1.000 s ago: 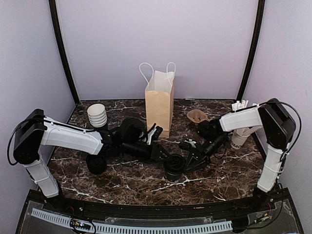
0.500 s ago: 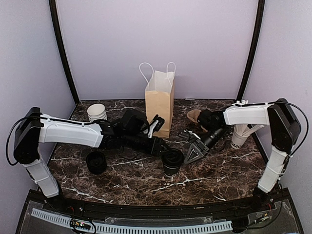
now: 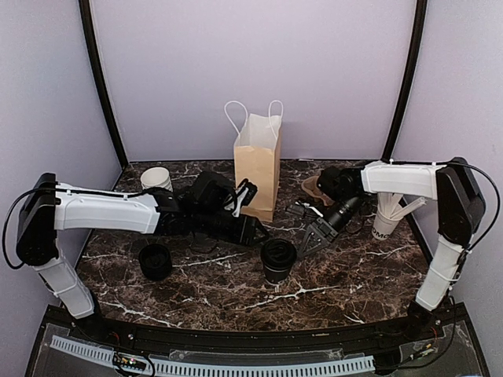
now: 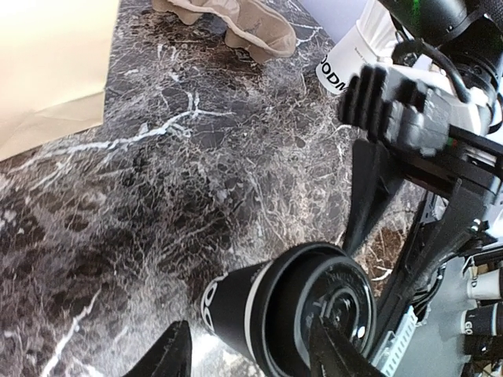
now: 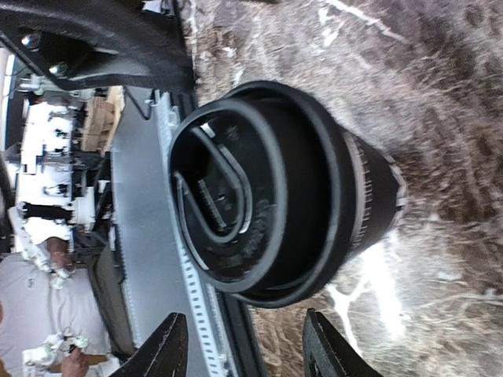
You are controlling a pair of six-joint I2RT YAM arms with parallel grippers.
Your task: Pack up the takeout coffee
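The takeout coffee [image 3: 278, 261] is standing upright with its lid on, near the middle of the tabletop [image 3: 354, 275]. It is sitting in front of the paper bag [image 3: 258, 169] and apart from it. The left gripper [image 3: 253, 233] is hovering just beside the takeout coffee on its left. Its fingers [image 4: 174, 355] are spread apart and holding nothing; I cannot tell whether one is brushing the lid. The right gripper [image 3: 308, 245] is pointing in from the opposite side with its fingers [image 5: 163, 349] also apart, near the takeout coffee but clear of it. A stack of cups [image 3: 156, 179] is sitting at the back left, and a white cup [image 3: 385, 222] is standing at the right edge.
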